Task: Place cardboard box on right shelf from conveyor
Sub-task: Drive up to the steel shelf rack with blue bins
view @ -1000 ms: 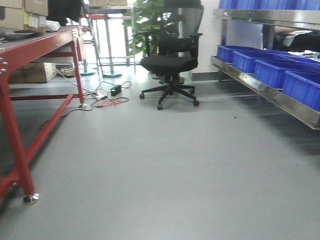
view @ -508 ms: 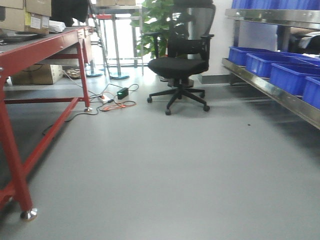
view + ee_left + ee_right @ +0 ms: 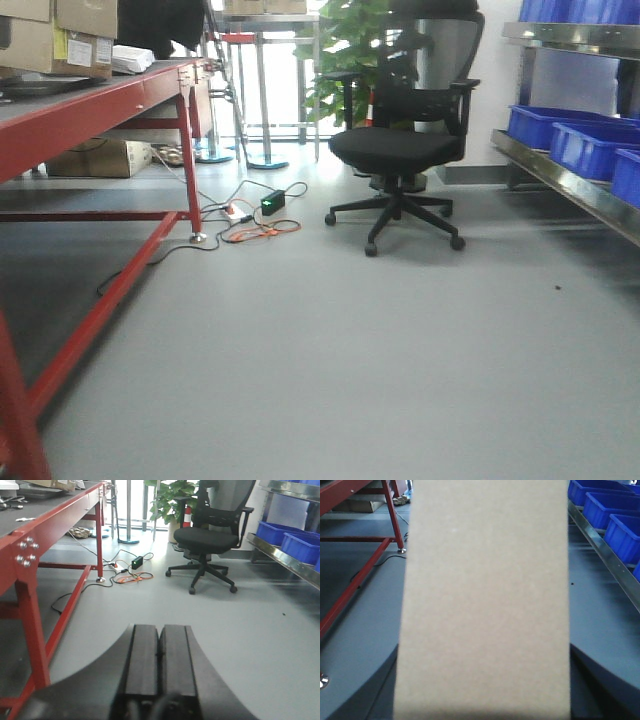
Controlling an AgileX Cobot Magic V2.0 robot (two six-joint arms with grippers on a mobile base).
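The tan cardboard box [image 3: 485,600] fills the middle of the right wrist view, held upright above the grey floor. My right gripper [image 3: 484,670] is shut on it, with dark fingers [image 3: 600,680] showing at both lower edges of the box. My left gripper [image 3: 160,632] is shut with its pads pressed together and nothing between them, pointing over the floor. The right shelf [image 3: 575,185], a steel lip, runs along the right edge; it also appears as the shelf [image 3: 605,555] in the right wrist view. The conveyor is out of view.
Blue bins [image 3: 585,140] sit on the shelf. A red-legged table [image 3: 110,100] with cardboard boxes lines the left side. A black office chair [image 3: 400,150] stands ahead, in front of a plant. Cables and a power strip [image 3: 255,222] lie near the table leg.
The front view has swung left: the chair, the shelf and the bins have slid to the right of the picture and the table reaches further in.
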